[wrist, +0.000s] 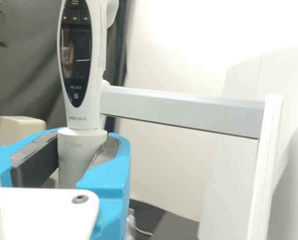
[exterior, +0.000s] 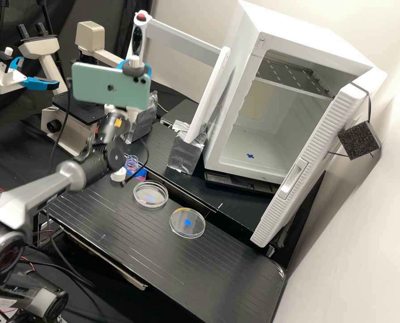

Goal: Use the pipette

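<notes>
In the high view my gripper (exterior: 135, 68) is raised at the hanging end of a white stand's arm, partly behind a green phone. The white pipette (exterior: 138, 38) stands upright there, its red-topped end above the fingers. In the wrist view my gripper (wrist: 83, 138) has its blue fingers on both sides of the pipette (wrist: 81, 117), shut on the pale collar below its dark display. The pipette is beside the end of the stand's bar (wrist: 181, 110); whether it still rests on a holder there I cannot tell. Its lower end is hidden.
Two clear dishes, a nearer one (exterior: 187, 223) and another (exterior: 150, 194), lie on the bench (exterior: 132, 233). An uncapped bottle (exterior: 132, 163) of pinkish liquid is behind them. A white open cabinet (exterior: 249, 152) is at right, a microscope (exterior: 70, 130) at left.
</notes>
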`<control>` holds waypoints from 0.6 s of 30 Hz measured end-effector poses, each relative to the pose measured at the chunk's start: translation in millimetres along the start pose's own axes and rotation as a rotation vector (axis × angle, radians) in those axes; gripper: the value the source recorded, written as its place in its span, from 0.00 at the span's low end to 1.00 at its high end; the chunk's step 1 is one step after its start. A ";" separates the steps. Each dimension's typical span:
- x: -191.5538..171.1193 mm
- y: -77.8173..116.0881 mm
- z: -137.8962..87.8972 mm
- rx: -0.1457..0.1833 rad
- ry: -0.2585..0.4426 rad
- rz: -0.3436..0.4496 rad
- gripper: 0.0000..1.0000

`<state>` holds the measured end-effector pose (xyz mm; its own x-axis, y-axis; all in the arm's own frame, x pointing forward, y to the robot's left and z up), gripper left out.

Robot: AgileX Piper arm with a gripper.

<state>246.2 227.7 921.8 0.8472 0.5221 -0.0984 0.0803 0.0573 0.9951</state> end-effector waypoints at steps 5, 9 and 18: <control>36.5 12.2 -2.5 -0.006 -0.083 -0.009 0.00; 58.2 16.8 1.5 -0.008 -0.157 -0.017 0.00; 86.7 18.0 14.8 -0.008 -0.297 -0.039 0.00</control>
<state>328.8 261.3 931.3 0.9602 0.2477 -0.1289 0.1124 0.0794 0.9905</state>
